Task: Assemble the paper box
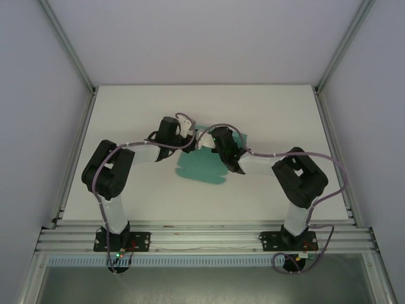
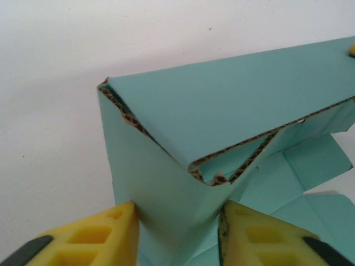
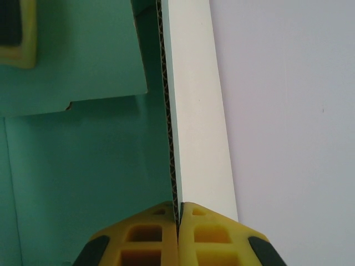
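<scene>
Teal corrugated-card paper box (image 2: 222,105), pinched by my right gripper, my left gripper (image 2: 178,221) closing on it; I'd best fold squarely along the crease

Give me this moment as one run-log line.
left gripper: closing on paper box | right gripper: shut on paper box | state: partly folded

Teal paper box (image 1: 201,166), half-folded, mid-table

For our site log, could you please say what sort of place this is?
Probably a lab robot cell: a white table, aluminium frame posts, plain walls, and two arms bolted to a rail, working on a paper box.
</scene>
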{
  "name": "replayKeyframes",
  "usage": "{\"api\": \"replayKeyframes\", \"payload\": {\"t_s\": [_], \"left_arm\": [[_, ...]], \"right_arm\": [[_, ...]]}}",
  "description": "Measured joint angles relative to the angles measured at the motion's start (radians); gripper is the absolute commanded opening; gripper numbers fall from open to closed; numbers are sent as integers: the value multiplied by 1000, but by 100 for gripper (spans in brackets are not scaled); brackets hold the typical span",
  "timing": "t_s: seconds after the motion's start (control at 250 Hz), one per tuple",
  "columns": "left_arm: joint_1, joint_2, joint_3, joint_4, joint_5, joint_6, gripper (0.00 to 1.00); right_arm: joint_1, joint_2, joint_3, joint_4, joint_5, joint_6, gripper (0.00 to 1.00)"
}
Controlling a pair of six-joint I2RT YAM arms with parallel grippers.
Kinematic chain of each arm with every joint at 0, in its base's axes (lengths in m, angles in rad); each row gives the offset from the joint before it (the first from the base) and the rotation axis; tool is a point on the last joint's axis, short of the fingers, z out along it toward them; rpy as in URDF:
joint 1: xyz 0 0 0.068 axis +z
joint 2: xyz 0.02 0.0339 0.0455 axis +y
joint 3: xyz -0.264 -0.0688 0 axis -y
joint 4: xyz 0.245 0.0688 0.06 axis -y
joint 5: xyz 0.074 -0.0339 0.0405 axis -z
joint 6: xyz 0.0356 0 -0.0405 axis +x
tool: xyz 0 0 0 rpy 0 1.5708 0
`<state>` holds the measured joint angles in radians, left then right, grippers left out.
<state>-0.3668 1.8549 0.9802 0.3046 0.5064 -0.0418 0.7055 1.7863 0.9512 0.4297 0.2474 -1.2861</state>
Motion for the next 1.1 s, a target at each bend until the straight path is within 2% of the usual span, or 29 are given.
{"api": "replayKeyframes", "payload": {"t_s": [0.092, 0.244, 0.328, 0.572, 0.6, 0.855, 0.923, 0.983, 1.059, 1.099], "left_arm": [[-4, 0, 1, 3, -23, -13, 25], [-29, 0, 1, 23, -84, -16, 8], [-40, 1, 1, 30, -139, -39, 6], [-84, 6, -3, 51, -297, -56, 5], [-86, 6, -3, 52, -309, -56, 0], [-104, 13, -24, 104, -385, -71, 0], [-105, 20, -24, 114, -386, -71, 15], [-105, 32, -24, 134, -386, -76, 17], [-105, 46, -23, 151, -382, -82, 25], [-105, 55, -19, 151, -379, -82, 25]], "right_arm": [[1, -12, -10, -5, 0, 5, 0], [3, -32, -21, -21, 13, 23, 0], [5, -37, -23, -29, 26, 35, 0], [25, -38, -24, -30, 53, 64, 0], [25, -38, -24, -30, 52, 69, 0], [27, -38, -24, -31, 43, 110, 0], [27, -38, -24, -31, 43, 118, 0], [27, -39, -24, -34, 42, 123, 0], [27, -41, -24, -39, 32, 127, 0], [29, -43, -24, -44, 21, 127, 0]]}}
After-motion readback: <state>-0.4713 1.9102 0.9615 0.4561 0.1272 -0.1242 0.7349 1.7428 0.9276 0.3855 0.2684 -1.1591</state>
